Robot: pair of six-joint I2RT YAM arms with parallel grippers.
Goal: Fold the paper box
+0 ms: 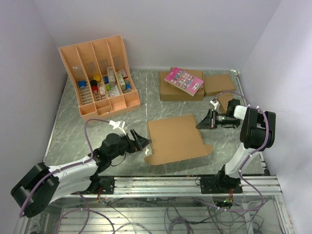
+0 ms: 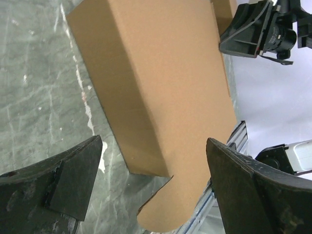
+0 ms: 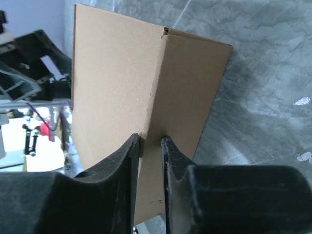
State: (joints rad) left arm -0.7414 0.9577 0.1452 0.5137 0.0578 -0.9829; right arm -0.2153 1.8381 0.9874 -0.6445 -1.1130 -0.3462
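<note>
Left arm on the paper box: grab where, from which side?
Probably the paper box by its left edge, coming in low from the left. That thin cardboard wall faces the open left gripper, and the right gripper pinches the opposite side.

several paper boxes, 1 orange tray

The left arm and right arm have white links and rounded black joints. Lilac cables loop along each. The fingers are black wedges.
</note>
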